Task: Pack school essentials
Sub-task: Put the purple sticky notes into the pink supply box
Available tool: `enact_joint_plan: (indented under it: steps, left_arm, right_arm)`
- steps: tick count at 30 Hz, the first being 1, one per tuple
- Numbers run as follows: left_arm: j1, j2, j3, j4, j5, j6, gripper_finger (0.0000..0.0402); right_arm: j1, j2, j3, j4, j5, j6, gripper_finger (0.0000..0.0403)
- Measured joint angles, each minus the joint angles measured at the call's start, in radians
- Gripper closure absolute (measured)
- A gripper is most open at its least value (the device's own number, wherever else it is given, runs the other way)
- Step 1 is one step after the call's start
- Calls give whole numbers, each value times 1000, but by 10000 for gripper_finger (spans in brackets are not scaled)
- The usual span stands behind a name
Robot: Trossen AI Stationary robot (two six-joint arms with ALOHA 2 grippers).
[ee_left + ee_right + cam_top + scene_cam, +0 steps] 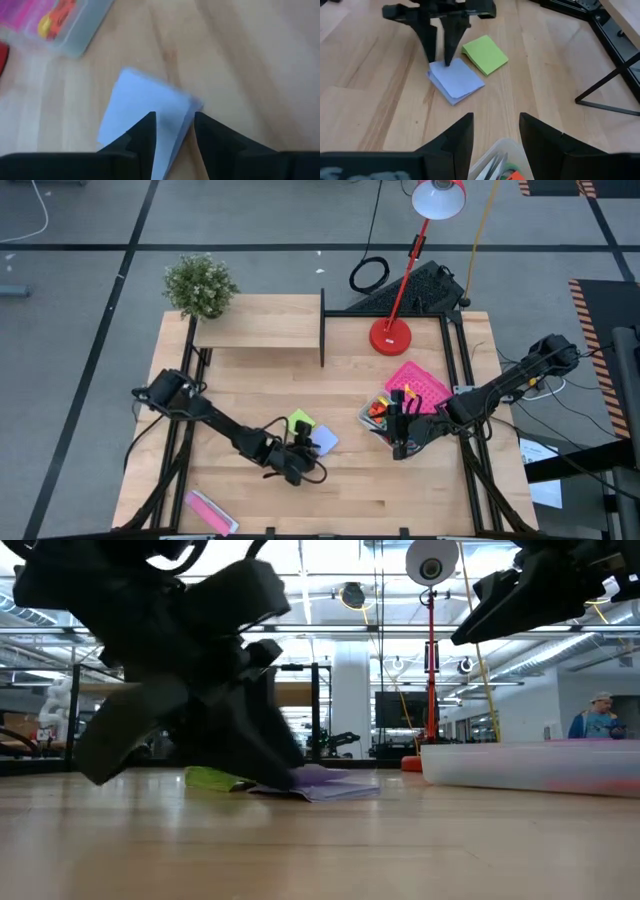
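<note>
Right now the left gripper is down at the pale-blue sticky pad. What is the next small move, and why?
Probably close the left gripper on the pale-blue pad. Its fingers are open and straddle the pad's edge on the table, so a grasp looks lined up. The green pad lies beside it, clear of the fingers. The right gripper hovers open over the clear bin.

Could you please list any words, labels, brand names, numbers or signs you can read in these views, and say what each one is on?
No text can be read in any view.
Pale-blue sticky-note pad: blank.
Green sticky-note pad: blank.
Pink-and-white packet: any print is too small to read.
White papers on the floor beside the table: too small to read.
Clear box: no label shows.
</note>
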Motion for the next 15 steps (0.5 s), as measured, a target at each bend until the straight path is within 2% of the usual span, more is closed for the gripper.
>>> enact_joint_plan:
  steps: [8,15]
  left_arm:
    - [7,51,2,101,-12,38,277]
    - [9,42,1,115,-25,49,367]
  right_arm:
    - [0,-1,0,0,0,4,250]
    - [0,0,0,0,1,6,250]
